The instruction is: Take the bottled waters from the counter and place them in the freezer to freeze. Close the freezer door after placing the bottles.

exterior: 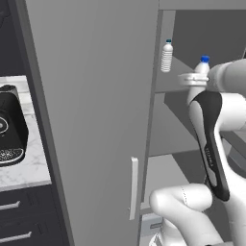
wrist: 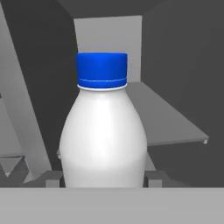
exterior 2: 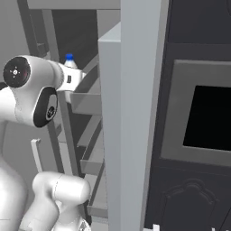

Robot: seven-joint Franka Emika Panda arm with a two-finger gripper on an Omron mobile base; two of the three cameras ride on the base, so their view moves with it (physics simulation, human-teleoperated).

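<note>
Your gripper (wrist: 104, 179) is clamped around the white bottle with the blue cap (wrist: 103, 131): in the hand view its two finger tips (wrist: 153, 178) sit tight against the bottle's lower sides, though the grey band cuts off everything below them, so you cannot see the bottle's base or whether it rests on anything. The bottle stands upright inside the open freezer (exterior: 178, 125), with a grey shelf (wrist: 166, 118) behind and to its right.

In the left base view the hand (exterior: 192, 79) hides most of that bottle; the blue cap and shoulders show above it. In the right base view the cap (exterior 2: 69, 58) and white shoulders peek above the wrist, and the fingers themselves are hidden.

The clear ribbed bottle with the dark teal cap (exterior: 166, 56) stands upright on an upper freezer shelf, further back and well apart from the held one.

The freezer door (exterior: 96, 120) stands open; the pale handle (exterior: 133, 188) in view is on the closed door beside it. Left of it, the marble counter (exterior: 29, 166) carries a black coffee machine (exterior: 9, 127), cut off by the frame. No labels or writing are legible on either bottle.
</note>
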